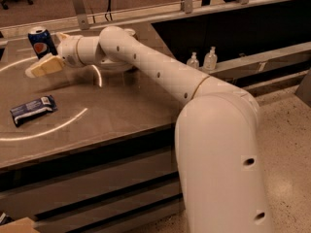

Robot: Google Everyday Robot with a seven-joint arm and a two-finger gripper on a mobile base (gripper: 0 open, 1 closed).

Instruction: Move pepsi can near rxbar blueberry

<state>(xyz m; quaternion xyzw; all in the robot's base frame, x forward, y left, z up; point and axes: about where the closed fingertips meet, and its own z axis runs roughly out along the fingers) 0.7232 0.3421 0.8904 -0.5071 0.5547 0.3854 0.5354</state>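
Observation:
The pepsi can (41, 41), dark blue with a round logo and a silver top, stands upright at the far left of the table (121, 110). The rxbar blueberry (33, 109), a flat dark blue wrapper with white patches, lies near the table's left front, well apart from the can. My gripper (46, 52) is at the can and open. One cream finger (43, 66) lies just in front of the can. The other fingertip (61, 35) shows at the can's right side. The can stands on the table and is not lifted.
My white arm (155, 72) stretches across the table from the right. Two small clear bottles (202, 59) stand on a ledge beyond the table's right edge. A metal rail (146, 6) runs along the back. Drawers sit below the table front.

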